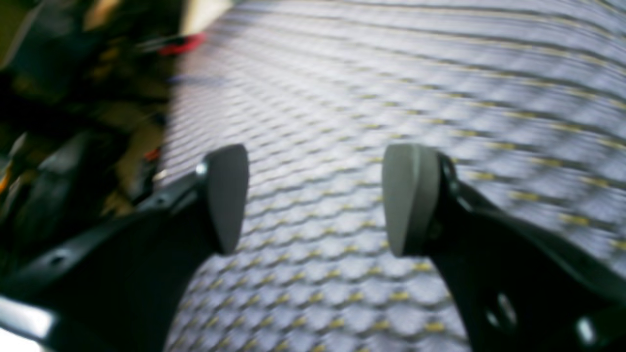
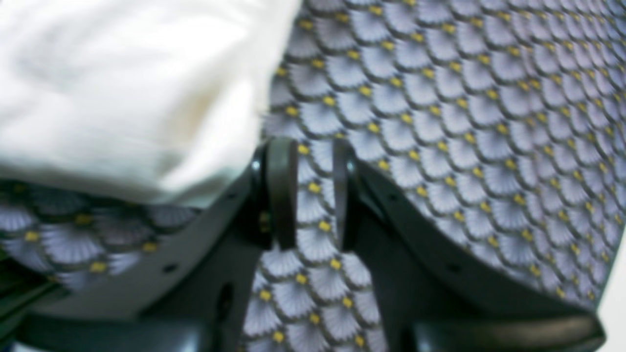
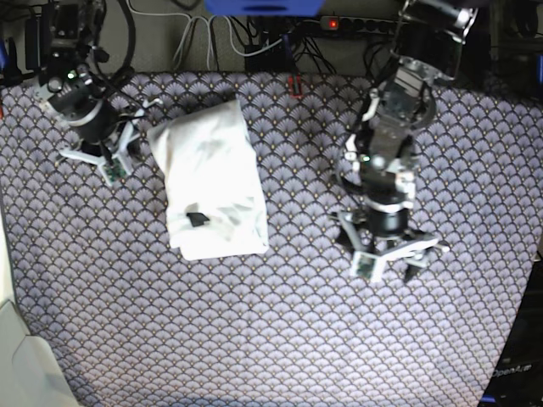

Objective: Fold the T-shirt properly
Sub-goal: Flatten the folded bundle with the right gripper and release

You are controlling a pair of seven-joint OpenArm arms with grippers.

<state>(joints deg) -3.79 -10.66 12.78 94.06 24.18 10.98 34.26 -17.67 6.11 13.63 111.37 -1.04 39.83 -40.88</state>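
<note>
The T-shirt (image 3: pixel 210 186) lies folded into a white oblong on the patterned table cloth, plain side up, with a small black tag (image 3: pixel 197 219) near its front end. My right gripper (image 3: pixel 123 148) sits just left of the shirt's far end. In the right wrist view its fingers (image 2: pixel 283 190) stand a narrow gap apart with only cloth pattern between them, and the T-shirt (image 2: pixel 127 88) is off to their left, apart from them. My left gripper (image 3: pixel 392 261) hovers well right of the shirt. Its pads (image 1: pixel 227 195) are spread wide and hold nothing.
A blue-grey scale-patterned cloth (image 3: pixel 280 339) covers the table. A power strip (image 3: pixel 356 25) and cables (image 3: pixel 195 38) run along the back edge. A white surface (image 3: pixel 25 373) shows at the front left corner. Dark equipment (image 1: pixel 58 122) lies beyond the cloth's edge in the left wrist view.
</note>
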